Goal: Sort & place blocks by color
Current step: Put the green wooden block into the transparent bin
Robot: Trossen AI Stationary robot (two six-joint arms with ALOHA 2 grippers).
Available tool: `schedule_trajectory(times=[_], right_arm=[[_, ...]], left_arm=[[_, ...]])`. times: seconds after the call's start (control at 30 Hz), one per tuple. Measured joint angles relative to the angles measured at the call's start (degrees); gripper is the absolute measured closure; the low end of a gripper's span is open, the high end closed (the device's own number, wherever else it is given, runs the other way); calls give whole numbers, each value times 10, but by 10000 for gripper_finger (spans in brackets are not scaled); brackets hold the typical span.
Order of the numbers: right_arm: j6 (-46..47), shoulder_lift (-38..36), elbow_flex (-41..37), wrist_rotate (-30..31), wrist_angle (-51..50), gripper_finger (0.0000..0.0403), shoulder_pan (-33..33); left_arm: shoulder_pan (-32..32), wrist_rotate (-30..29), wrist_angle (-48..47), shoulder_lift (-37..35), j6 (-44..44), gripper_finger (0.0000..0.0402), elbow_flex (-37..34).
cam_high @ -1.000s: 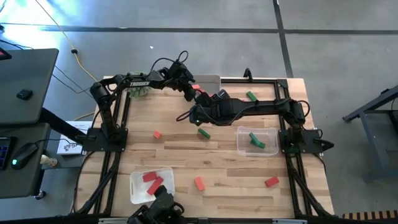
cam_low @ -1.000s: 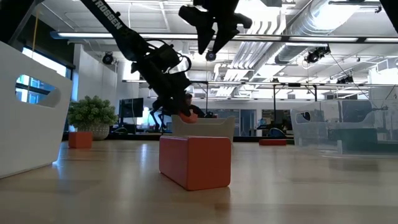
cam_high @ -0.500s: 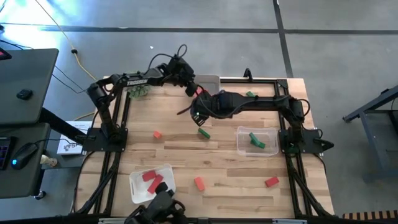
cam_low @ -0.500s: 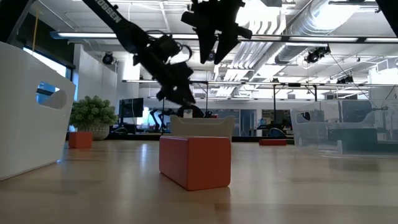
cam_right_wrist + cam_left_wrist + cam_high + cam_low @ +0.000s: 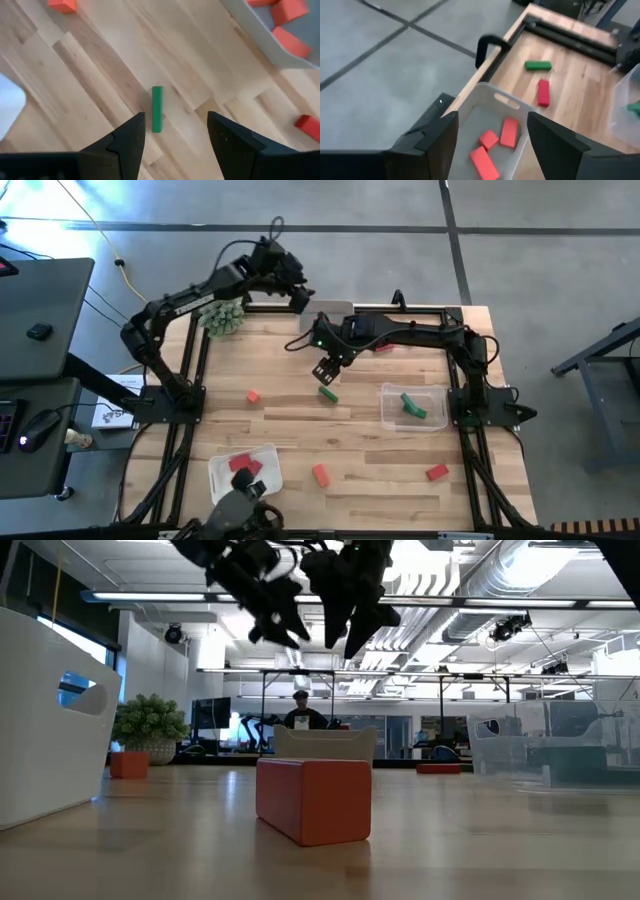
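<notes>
My left gripper [image 5: 297, 292] is open and empty, raised over the far table edge above a grey tray [image 5: 336, 309] that holds three orange-coral blocks [image 5: 508, 132]. My right gripper [image 5: 172, 131] is open and hovers over a loose green block [image 5: 157, 116] lying flat on the wood [image 5: 328, 392], which shows between its fingers well below them. Loose blocks lie about: coral [image 5: 253, 395], coral [image 5: 320, 474], red [image 5: 436, 472], and a red [image 5: 543, 93] and a green one [image 5: 538, 65] near the far edge. In the low view both grippers hang high, left [image 5: 278, 625], right [image 5: 345, 630].
A white tray [image 5: 218, 480] with red blocks sits at the near left. A clear tray [image 5: 390, 412] with green blocks stands at the right. The spiky plant ball [image 5: 222, 315] is at the far left corner. Black frame rails [image 5: 195, 380] line the table's sides.
My left gripper, which carried an orange-coral block low over the grey tray, has let it go, risen and drawn back toward the far left. My right arm has turned and slightly lowered its gripper, which stays high near the green block.
</notes>
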Motion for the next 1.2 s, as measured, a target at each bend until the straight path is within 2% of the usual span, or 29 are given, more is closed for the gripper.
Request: schedule_trajectory(times=[0.13,0.3,0.6,0.7,0.93,1.2], right_arm=[[0,0,0,-33,1,201,-13],[-17,3,0,-36,6,201,-22],[-47,48,0,-81,8,201,-14],[-63,66,0,-81,8,201,-7],[-80,99,0,-81,11,201,6],[-103,148,0,-99,5,201,13]], left_arm=[[1,0,-27,-38,0,176,16],[0,0,-64,-101,-12,176,20],[-15,-1,-207,-195,-37,176,20],[-21,-14,-255,-210,-48,176,20],[-35,-94,-339,-219,-63,176,20],[-46,-122,-363,-219,-80,176,-14]])
